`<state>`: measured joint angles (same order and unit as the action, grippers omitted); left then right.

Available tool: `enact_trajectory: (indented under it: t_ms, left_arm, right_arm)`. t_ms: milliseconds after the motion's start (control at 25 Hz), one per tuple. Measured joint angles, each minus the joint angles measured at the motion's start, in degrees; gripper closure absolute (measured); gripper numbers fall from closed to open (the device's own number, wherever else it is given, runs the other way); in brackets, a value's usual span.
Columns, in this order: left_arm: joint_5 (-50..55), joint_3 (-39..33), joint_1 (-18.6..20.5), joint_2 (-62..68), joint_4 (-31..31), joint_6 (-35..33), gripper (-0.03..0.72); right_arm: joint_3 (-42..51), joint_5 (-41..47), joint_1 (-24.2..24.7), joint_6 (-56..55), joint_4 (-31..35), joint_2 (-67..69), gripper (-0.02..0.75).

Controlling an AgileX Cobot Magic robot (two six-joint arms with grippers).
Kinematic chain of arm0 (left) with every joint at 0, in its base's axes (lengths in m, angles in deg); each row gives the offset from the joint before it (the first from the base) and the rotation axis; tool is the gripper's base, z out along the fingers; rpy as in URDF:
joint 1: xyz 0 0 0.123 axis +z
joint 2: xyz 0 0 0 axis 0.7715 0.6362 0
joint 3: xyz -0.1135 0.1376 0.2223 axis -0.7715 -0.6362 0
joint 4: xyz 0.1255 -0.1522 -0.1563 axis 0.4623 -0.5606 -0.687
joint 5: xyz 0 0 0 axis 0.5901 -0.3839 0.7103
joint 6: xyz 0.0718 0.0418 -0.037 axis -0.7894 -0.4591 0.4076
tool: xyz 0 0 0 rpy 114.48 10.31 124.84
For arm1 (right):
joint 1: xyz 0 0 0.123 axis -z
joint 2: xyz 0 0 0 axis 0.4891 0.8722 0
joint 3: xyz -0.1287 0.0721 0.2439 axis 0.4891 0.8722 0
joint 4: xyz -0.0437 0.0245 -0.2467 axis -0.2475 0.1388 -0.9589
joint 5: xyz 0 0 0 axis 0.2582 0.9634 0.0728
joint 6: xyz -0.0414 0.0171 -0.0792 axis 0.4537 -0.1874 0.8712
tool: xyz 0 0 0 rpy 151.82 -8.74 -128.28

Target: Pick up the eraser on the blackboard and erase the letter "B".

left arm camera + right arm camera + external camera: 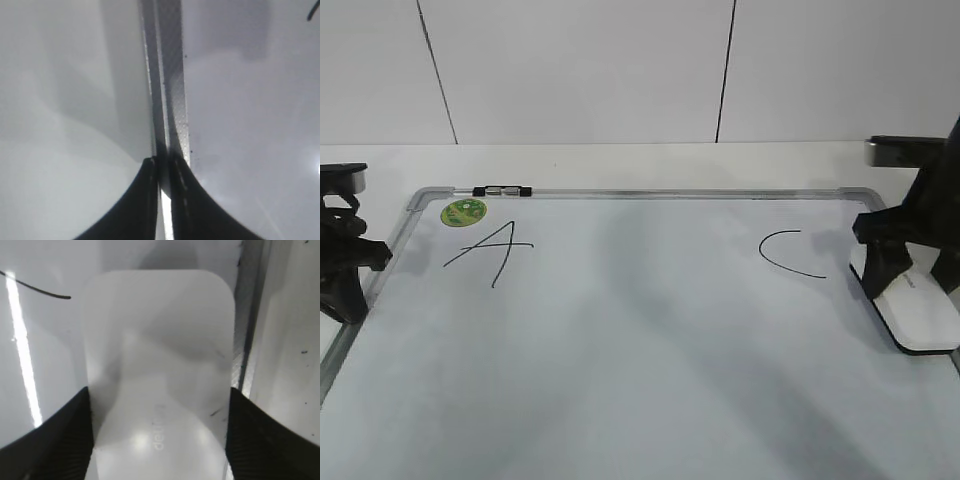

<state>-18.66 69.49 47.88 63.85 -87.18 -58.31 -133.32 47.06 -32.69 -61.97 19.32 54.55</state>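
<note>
The blackboard point(640, 340) lies flat on the table, with a black "A" point(490, 250) at the left and a "C" point(788, 255) at the right. No letter "B" shows; the space between them is bare. The white eraser point(920, 318) lies at the board's right edge. My right gripper point(900, 280) has a finger against each long side of it. In the right wrist view the eraser point(160, 350) fills the space between the fingers point(159, 440). My left gripper point(350, 265) is shut and empty over the board's left frame point(170, 75).
A round green sticker point(463, 211) and a small black-and-silver clip point(503, 190) sit at the board's top left. The board's right frame point(247, 340) runs just beside the eraser. A stroke of the "C" point(40, 290) shows to the eraser's left.
</note>
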Motion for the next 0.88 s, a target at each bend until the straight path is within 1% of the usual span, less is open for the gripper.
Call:
enact_trajectory:
  t_ms: [880]
  left_arm:
    - [0.0,0.0,0.0,0.0,0.0,0.0,0.669]
  right_arm:
    - [0.0,-1.1,0.0,-0.4,-0.8,0.4,0.176]
